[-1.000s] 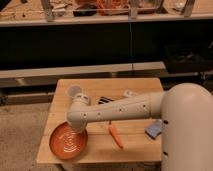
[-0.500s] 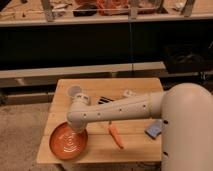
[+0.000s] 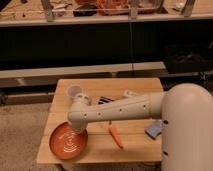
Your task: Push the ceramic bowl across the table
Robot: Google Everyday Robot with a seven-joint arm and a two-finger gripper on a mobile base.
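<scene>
Camera view | bowl (image 3: 69, 141) sitting at counter (image 3: 135, 146) front-left corner | hand (image 3: 79, 128) closed, holding nothing, hanging at bowl's far rim | step: holding still | next: sliding bowl steadily, avoiding carrot (image 3: 115, 135)

Robot body off-white, smooth matte shell. Big rounded dome housing (image 3: 187, 127) at right, bulky, no visible seams. Cylindrical arm link (image 3: 117, 111) runs from it, same cream colour, row of small dark holes or screws along its side. Rounded elbow joint (image 3: 80, 107) with short capped cylinder on top. Claw (image 3: 75, 131) below the elbow, mostly hidden.
</scene>
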